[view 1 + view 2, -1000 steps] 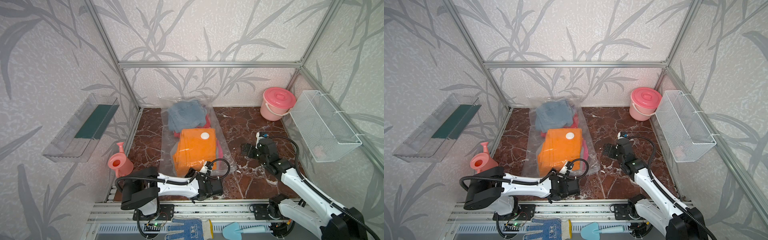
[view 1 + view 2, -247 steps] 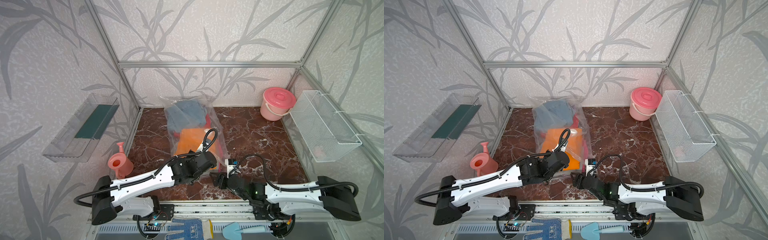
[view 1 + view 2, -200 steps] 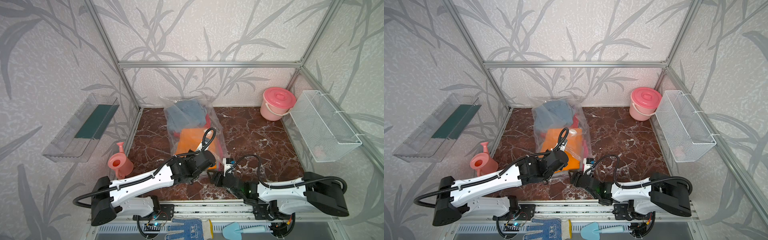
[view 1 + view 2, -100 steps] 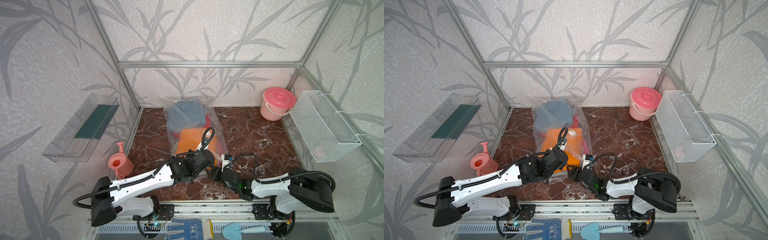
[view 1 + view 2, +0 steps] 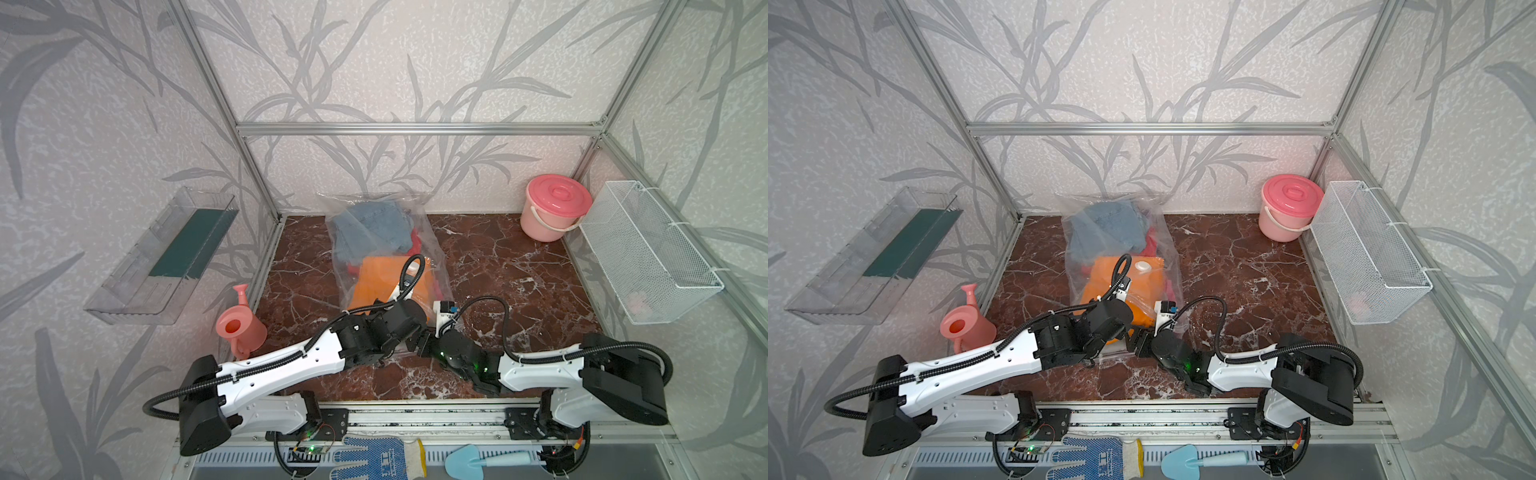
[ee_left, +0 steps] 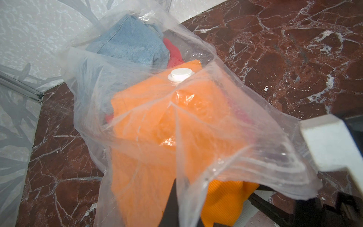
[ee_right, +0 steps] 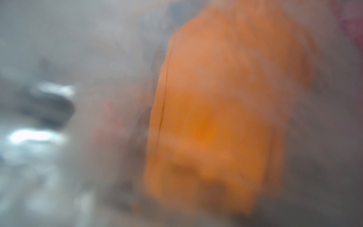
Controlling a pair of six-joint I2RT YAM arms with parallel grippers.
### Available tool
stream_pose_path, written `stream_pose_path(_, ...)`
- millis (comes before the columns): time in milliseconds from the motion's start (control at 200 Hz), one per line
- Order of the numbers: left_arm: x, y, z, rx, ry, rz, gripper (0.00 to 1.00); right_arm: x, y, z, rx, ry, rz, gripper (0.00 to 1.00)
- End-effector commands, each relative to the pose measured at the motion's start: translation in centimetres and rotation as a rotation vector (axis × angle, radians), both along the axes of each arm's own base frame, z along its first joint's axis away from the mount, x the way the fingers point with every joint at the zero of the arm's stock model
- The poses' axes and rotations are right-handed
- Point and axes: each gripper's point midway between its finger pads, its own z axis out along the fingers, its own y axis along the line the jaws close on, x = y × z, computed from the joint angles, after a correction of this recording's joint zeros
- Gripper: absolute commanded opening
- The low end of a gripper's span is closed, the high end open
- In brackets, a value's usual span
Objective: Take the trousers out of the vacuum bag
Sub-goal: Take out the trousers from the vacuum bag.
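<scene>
Left wrist: vacuum bag (image 6: 88,78) film covers orange trousers (image 6: 149,125).

A pink lidded bucket (image 5: 555,205) sits beside a white mesh basket (image 5: 648,257); a pink watering can (image 5: 241,328) stands below a clear wall tray (image 5: 166,257).

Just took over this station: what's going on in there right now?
The left end effector is shut on the upper film of the vacuum bag, holding its mouth lifted. The right end effector sits at that opening, facing the orange trousers. Nothing is out yet; the denim pair lies further back inside.
</scene>
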Motion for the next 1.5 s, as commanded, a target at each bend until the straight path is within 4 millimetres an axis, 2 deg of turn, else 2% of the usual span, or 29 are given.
stream_pose_path(0,0.1,0.5,0.6,-0.028,-0.014,0.02,0.0,0.1,-0.7,-0.7,0.037,0.022,-0.039,0.75)
stream_pose_path(150,0.2,0.6,0.9,-0.038,-0.018,0.025,0.0,-0.2,-1.8,-3.3,0.024,0.083,-0.068,0.76)
stream_pose_path(305,0.3,0.6,1.0,-0.042,-0.02,0.028,0.0,0.2,-2.1,-3.8,0.047,0.062,-0.099,0.76)
stream_pose_path(635,0.2,1.0,1.0,-0.044,-0.018,0.036,0.0,1.5,0.5,0.3,0.138,-0.06,-0.052,0.76)
stream_pose_path(810,0.2,1.0,1.0,-0.045,-0.017,0.036,0.0,1.8,0.9,3.5,0.108,-0.112,-0.037,0.76)
stream_pose_path(880,0.3,1.1,1.1,-0.044,-0.018,0.037,0.0,1.9,0.5,4.0,0.062,-0.091,-0.053,0.77)
stream_pose_path(900,0.3,1.0,1.1,-0.043,-0.019,0.037,0.0,1.8,0.2,3.3,0.013,-0.071,-0.057,0.78)
stream_pose_path(945,0.3,1.1,1.0,-0.043,-0.018,0.037,0.0,1.8,-0.2,3.4,-0.033,-0.059,-0.063,0.79)
stream_pose_path(1050,0.4,1.1,1.0,-0.043,-0.017,0.039,0.0,1.7,-1.7,2.8,-0.063,-0.027,-0.103,0.8)
stream_pose_path(1245,0.4,1.1,0.9,-0.046,-0.017,0.04,0.0,1.1,-3.9,-0.3,-0.113,0.052,-0.142,0.83)
stream_pose_path(1339,0.4,1.1,0.9,-0.044,-0.016,0.041,0.0,0.6,-4.4,-1.4,-0.12,0.08,-0.139,0.83)
stream_pose_path(1494,0.4,1.2,0.9,-0.048,-0.016,0.043,0.0,0.4,-4.7,-1.8,-0.121,0.086,-0.14,0.84)
